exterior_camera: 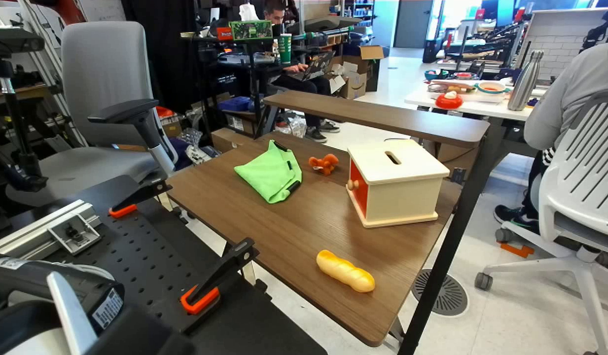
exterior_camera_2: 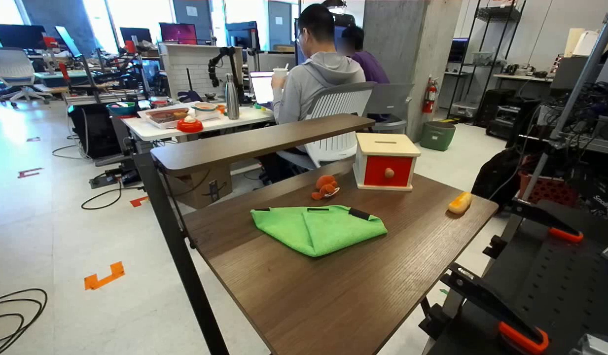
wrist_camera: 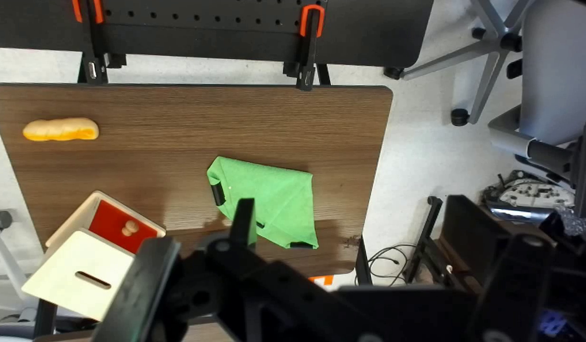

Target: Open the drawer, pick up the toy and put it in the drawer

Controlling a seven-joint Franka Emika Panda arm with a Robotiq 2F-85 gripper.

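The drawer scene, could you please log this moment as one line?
drawer: shut | orange toy: on table | tool: open, empty

Pale flr (exterior_camera_2: 37, 227) is lit by bright windows (exterior_camera_2: 3, 12) at back, w/ concrete pillar (exterior_camera_2: 395, 54) & white brick-patt. partition (exterior_camera_2: 183, 69) seen in ext. view; brown tbl (exterior_camera_2: 304, 291) is edged by raised shelf (exterior_camera_2: 244, 143); grey office chair (exterior_camera: 104, 74) is set near tbl

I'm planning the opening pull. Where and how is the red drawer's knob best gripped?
Likely best: grip opposite sides of the rounded wooden knob, approaching from the front of the red drawer. The knob juts out from the flat front, whereas the drawer sits shut in the pale wooden box, showing no other handle.
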